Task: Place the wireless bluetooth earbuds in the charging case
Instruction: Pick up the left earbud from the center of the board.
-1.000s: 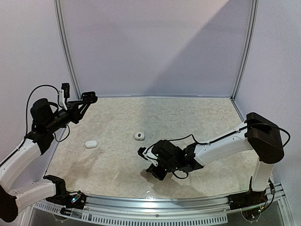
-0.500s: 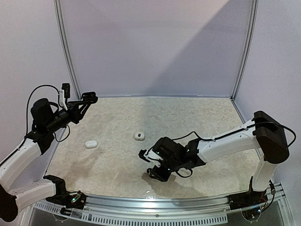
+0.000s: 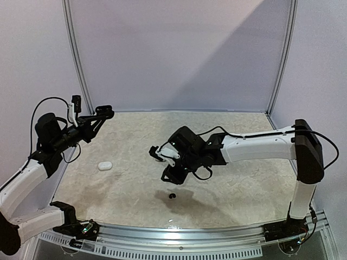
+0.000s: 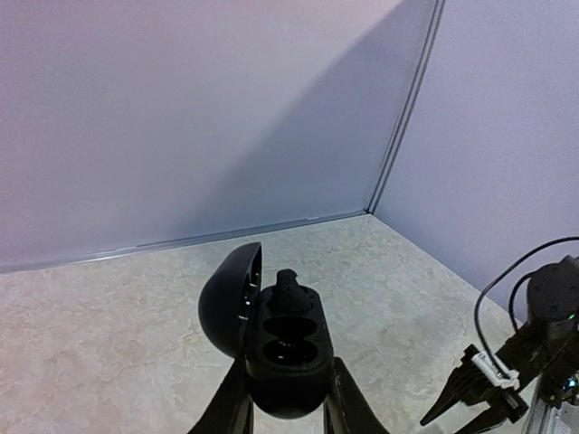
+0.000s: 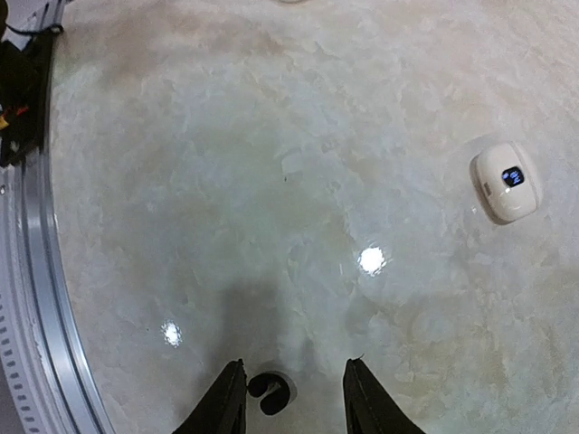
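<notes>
Across the scene, biggest first: pale lilac booth walls (image 3: pixel 179 54) close off a marbled beige counter (image 3: pixel 244 189). Your white-and-black left arm (image 3: pixel 27 176) is raised over the counter's far-left corner. Your white-and-black right arm (image 3: pixel 260 145) reaches from the right edge to the counter's middle.

Your left claw (image 4: pixel 289 393) is closed on the black oval plastic charging case (image 4: pixel 288 362), one finger on each side of its base, and holds it in the air above the counter. Its domed lid (image 4: pixel 231 294) is flipped open to the left.

Your right claw (image 5: pixel 294 366) has its jaws apart, grips nothing and points down at the counter near front-centre.

A white oval closed case (image 3: pixel 104 165) lies on the counter's left side, nearer the front edge than your left claw and well apart from everything else. A second white pebble-shaped case with a small blue-lit dark window (image 5: pixel 507 183) lies flat on the counter, well off to one side of your right claw in the wrist view.

Earbuds: one tiny black earbud (image 5: pixel 269 392) lies loose on the counter. In the wrist view it lines up between the right claw's two fingers (image 5: pixel 231 398) but is not touching them. Overhead it sits just in front of that claw, on a dark shadow patch. Another black earbud (image 4: pixel 288 287) stands in the far socket of the held case. The near socket is dark; you cannot tell if it is filled.
</notes>
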Controlling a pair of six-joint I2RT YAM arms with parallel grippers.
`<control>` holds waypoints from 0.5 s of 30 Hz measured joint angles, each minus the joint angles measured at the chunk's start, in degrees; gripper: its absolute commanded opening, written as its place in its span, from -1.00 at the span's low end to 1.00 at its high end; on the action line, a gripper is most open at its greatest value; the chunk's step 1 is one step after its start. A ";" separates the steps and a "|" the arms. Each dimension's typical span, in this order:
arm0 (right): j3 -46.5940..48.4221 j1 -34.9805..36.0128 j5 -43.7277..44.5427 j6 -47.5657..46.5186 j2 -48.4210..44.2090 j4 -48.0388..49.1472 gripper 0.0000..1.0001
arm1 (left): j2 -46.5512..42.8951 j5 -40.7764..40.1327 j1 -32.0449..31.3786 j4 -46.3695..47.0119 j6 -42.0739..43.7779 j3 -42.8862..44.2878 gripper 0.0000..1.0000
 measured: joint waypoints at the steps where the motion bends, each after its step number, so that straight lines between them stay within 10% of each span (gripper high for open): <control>1: 0.28 0.00 -0.42 -1.03 1.09 -0.37 -0.32 | 0.00 0.74 0.00 0.09 0.07 0.00 -1.00; 15: 0.70 -0.76 -4.50 -8.33 7.96 -8.41 -0.51 | 0.00 6.12 0.00 1.33 0.02 -0.17 -1.00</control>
